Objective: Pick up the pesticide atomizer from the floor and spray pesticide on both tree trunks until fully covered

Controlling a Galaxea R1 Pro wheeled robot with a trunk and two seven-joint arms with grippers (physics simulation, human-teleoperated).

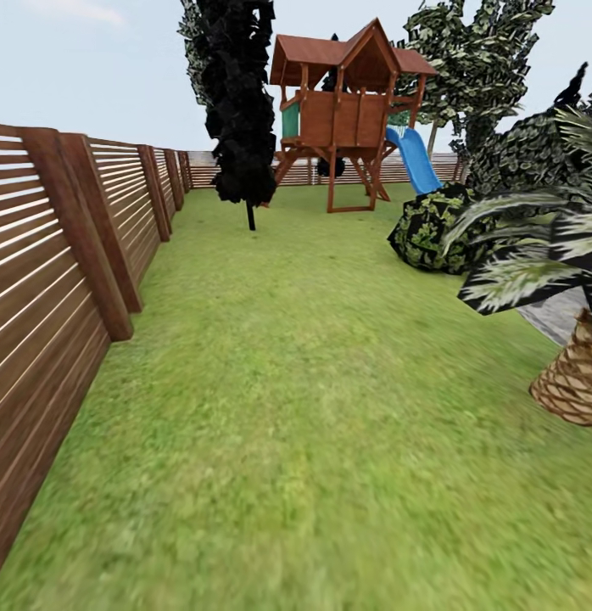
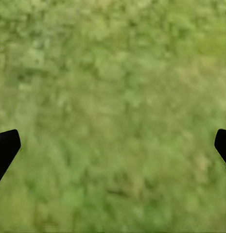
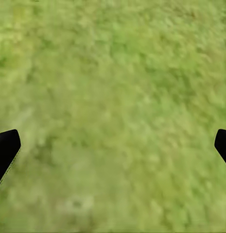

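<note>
Both grippers spread wide, empty: left gripper [image 2: 113, 145], right gripper [image 3: 113, 145] over bare grass; atomizer unseen, so neither arm nearer; garden lawn [image 1: 313, 407] runs 12 o'clock (fence [image 1: 67, 255] at 9) toward leafy tree [image 1: 478, 59] at 1.

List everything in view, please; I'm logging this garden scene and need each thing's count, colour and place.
Lawn: one, green, fills the ground.
Fence: one, brown slats, along the left and far back.
Black-leaved tree: one, thin stem, far centre-left.
Playhouse: one, reddish-brown wood, far centre.
Slide: one, blue, at the playhouse's right.
Bush: one, dark green, round, right of centre.
Palm: one, tan woven-looking base, striped fronds, right edge.
Left gripper: black fingertips wide apart, over grass.
Right gripper: black fingertips wide apart, over grass.
</note>
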